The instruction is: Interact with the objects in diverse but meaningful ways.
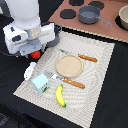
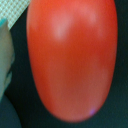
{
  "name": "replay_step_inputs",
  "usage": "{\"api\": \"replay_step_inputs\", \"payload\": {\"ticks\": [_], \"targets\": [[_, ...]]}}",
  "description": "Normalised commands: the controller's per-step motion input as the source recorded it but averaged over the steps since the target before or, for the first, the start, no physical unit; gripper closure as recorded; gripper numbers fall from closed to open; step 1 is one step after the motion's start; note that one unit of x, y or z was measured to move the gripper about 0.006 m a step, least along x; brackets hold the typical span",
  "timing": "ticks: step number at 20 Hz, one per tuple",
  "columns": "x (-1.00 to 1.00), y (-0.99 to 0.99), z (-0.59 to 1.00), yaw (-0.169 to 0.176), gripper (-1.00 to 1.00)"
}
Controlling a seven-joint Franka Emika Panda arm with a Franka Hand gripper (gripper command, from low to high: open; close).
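Operator: Locate the tomato relative to the gripper.

Technician: In the exterior view the tomato sits directly beneath the gripper, on the dark table just off the placemat's edge at that view's left. About half of it shows under the arm.

Operator: Orientation?

Technician: The wrist view shows it filling the frame, long axis running up and down the picture. A pale finger appears beside it.

Operator: Jaw condition?

Technician: Well open. Whether they are moving, cannot tell. Contact is not visible in either view.

Operator: Judgement for the coming move?

Technician: The tomato lies straight below, already between the open fingers, so the hand can probably move away without it. The banana and carton lie well apart.
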Motion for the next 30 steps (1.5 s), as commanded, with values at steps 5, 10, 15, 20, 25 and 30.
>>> {"api": "replay_step_inputs", "payload": {"ticks": [5,10,15,20,25,30], "targets": [[0.53,-0.25,0.92,-0.034,-1.0],[0.9,-0.38,0.91,-0.019,-1.0],[0.95,-0.42,0.64,-0.009,-1.0],[0.96,-0.42,0.44,-0.003,-1.0],[0.9,-0.46,0.36,-0.029,-1.0],[0.83,-0.57,0.41,-0.069,-1.0]]}}
